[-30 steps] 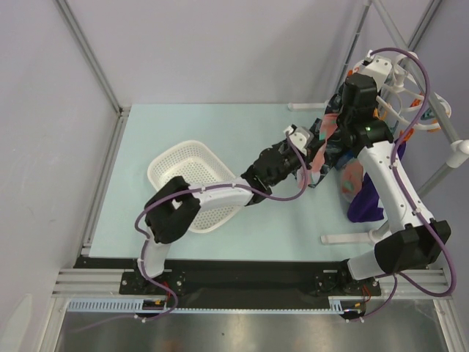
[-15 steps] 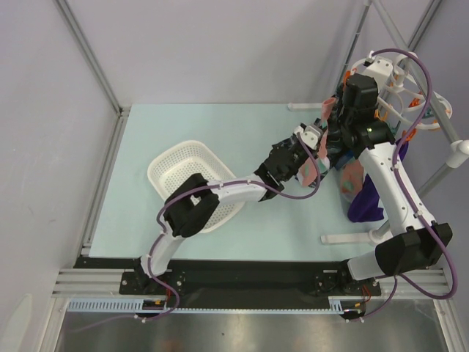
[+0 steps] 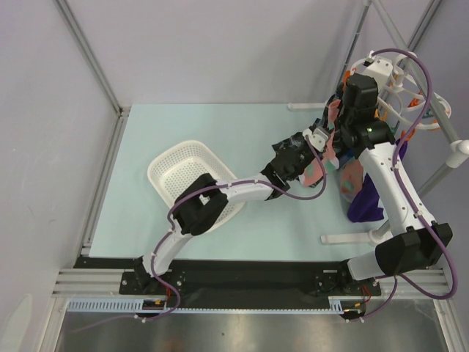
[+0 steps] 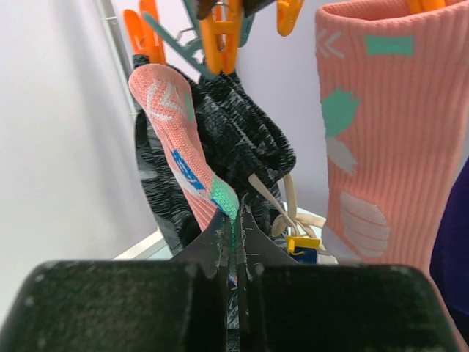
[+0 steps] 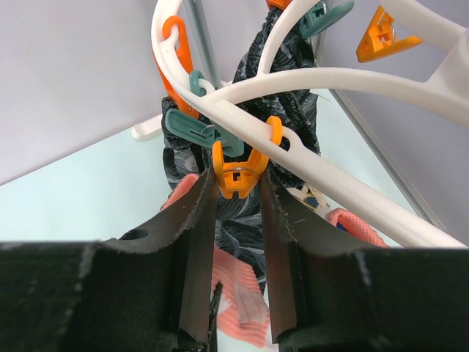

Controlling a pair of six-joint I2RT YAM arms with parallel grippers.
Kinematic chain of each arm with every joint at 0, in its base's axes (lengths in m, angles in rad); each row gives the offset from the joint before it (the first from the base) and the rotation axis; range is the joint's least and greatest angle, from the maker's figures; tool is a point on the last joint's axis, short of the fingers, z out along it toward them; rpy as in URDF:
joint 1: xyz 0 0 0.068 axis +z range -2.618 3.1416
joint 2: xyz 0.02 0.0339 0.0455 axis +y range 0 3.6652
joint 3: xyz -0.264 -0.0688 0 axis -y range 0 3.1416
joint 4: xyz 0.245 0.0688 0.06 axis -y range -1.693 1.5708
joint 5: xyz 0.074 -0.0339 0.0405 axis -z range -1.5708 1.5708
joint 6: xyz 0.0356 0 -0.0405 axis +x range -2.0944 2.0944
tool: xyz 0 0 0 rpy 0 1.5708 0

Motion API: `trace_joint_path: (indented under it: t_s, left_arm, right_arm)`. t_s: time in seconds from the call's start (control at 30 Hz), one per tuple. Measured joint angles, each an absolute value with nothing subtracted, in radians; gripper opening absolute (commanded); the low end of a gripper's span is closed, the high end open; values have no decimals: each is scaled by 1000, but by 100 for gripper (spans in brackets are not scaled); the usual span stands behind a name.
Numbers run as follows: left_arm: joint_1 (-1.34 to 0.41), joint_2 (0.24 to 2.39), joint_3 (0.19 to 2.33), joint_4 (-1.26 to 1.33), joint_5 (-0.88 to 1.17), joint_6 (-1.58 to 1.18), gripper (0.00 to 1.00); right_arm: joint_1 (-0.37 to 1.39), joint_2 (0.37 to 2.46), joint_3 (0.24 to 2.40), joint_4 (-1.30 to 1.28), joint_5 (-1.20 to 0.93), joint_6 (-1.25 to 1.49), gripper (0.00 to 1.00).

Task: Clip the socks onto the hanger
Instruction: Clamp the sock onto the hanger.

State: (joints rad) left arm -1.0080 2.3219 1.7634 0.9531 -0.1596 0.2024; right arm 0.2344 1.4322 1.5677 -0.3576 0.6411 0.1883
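Observation:
My left gripper (image 4: 236, 220) is shut on the teal toe of a salmon-pink sock (image 4: 176, 139) and holds it upright just under an orange peg (image 4: 222, 37) of the hanger. A second salmon sock (image 4: 381, 132) with teal and white patches hangs clipped at the right. My right gripper (image 5: 238, 198) has both fingers pressed against the sides of an orange peg (image 5: 239, 172) on the white ring hanger (image 5: 330, 81). The held sock (image 5: 242, 293) shows below that peg. In the top view the left gripper (image 3: 321, 143) is beside the hanger (image 3: 410, 88).
A dark patterned cloth (image 4: 245, 139) hangs behind the held sock. A purple garment (image 3: 364, 202) hangs under the hanger. A white mesh basket (image 3: 187, 172) sits on the table at the left. The hanger stand's white feet (image 3: 352, 236) lie at the right.
My left gripper has moved right with the sock, toward the hanger's pegs. The right arm has stayed at the hanger.

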Motion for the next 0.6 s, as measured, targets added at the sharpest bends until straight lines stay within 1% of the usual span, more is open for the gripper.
trace_joint_path:
  t_s: [0.6]
  left_arm:
    - [-1030,2362,1842,907,-123,231,0]
  right_arm:
    - [234,1429,1568,-358,630,206,0]
